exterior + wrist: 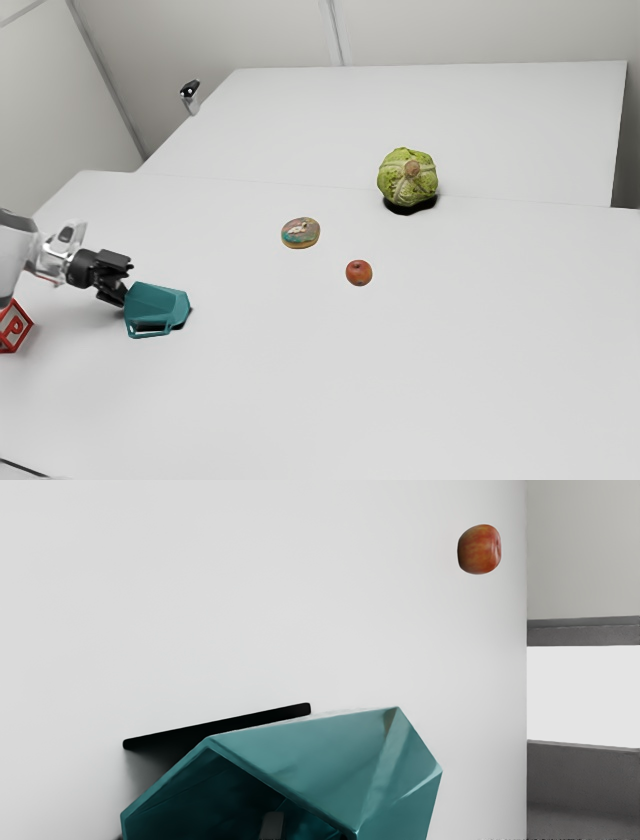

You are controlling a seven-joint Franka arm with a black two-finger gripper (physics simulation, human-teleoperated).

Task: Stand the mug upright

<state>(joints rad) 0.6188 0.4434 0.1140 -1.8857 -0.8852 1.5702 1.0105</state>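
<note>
Teal faceted mug (156, 307) lies tipped, mouth toward the spread black two-finger gripper (127, 285).
Toward the worktop's (450, 370) arm-side edge, grasping seems in hand; next, pinch its wall, then turn it base-down.

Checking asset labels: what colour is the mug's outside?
The mug is teal outside; the wrist view shows it best.

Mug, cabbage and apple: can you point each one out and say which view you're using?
Mug (320, 760): wrist view, outer side wall.
Cabbage (407, 181): exterior view, leafy side, just below the stem.
Apple (478, 549): wrist view, middle of the skin.
</note>
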